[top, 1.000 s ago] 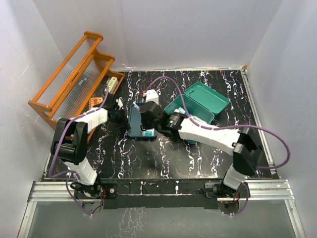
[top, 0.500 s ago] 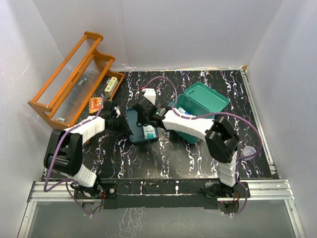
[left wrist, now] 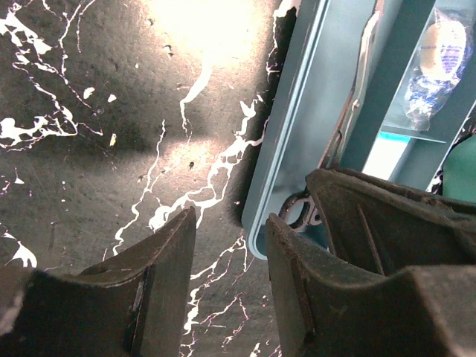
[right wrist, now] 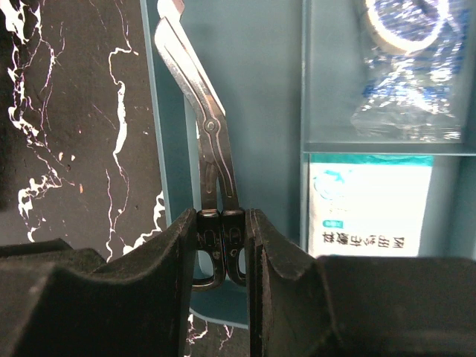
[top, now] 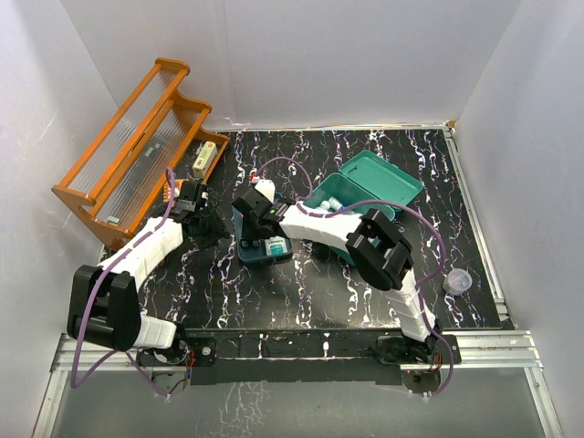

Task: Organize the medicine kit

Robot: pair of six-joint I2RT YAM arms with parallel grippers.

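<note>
the teal-green rectangular plastic medicine kit (top: 388, 178) stands open right of centre on the black white-veined table (top: 301, 292); its contents are too small to tell. just left lies a blue-teal divided plastic tray (right wrist: 260, 89) holding angled metal scissors (right wrist: 212, 126), a white-and-teal printed packet (right wrist: 368, 204) and a bagged tape roll (right wrist: 409, 67). the right gripper (right wrist: 222, 223), arm stretched leftward, is clamped on the scissors' handles. the left gripper (left wrist: 229, 223) hangs low beside the tray's edge, fingers apart, holding nothing.

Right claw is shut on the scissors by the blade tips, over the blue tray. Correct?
No. The right claw grips the scissors by the handle loops, not the blade tips, over the blue tray. The right wrist view shows it.
</note>
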